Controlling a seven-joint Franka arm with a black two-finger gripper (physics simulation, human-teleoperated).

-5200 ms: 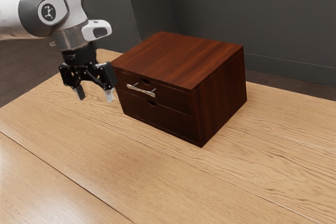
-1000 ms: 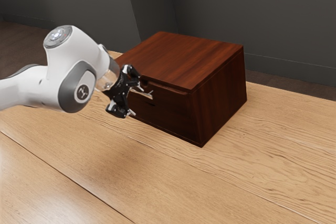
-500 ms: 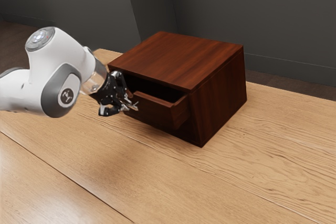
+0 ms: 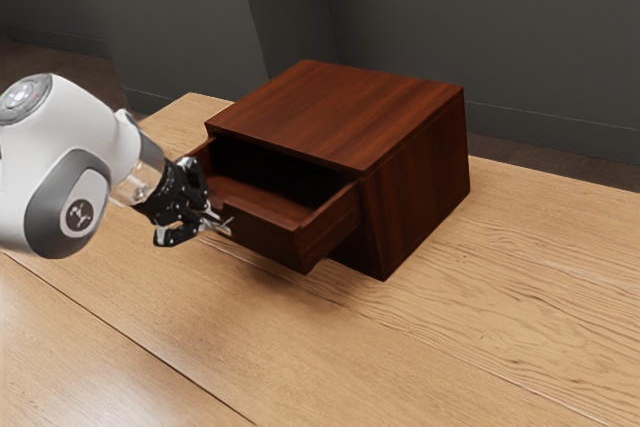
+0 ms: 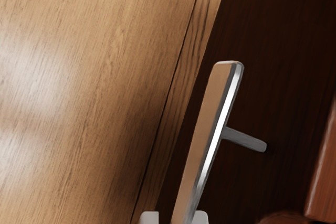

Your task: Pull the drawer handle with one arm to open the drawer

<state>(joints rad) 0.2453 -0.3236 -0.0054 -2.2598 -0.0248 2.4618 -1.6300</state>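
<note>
Backed further toward the exterior view's left since half a second ago, taking the gripper and the upper drawer along; drawn from fully shut five seconds back, through barely cracked a second ago, to well out of the cabinet now. Clamped on the drawer handle, as seen from the wrist view: pale pads pressed close on either side of the silver bar, with one short post joining that bar to the dark drawer front. Seen from the exterior view as a black cluster of fingers pinched at the drawer's front, held low and just above the table. Carried by the white arm, lying nearly level and coming in from the exterior view's left edge. Standing open by a good part of its depth, with a dark hollow showing under the cabinet's top and the drawer's inner floor and near side wall exposed. Set upright and square on the light wooden table, reddish-brown, toward the far side of the tabletop, with bare planks stretching wide in front. Backed by a dark grey wall beyond the table's far edge
</note>
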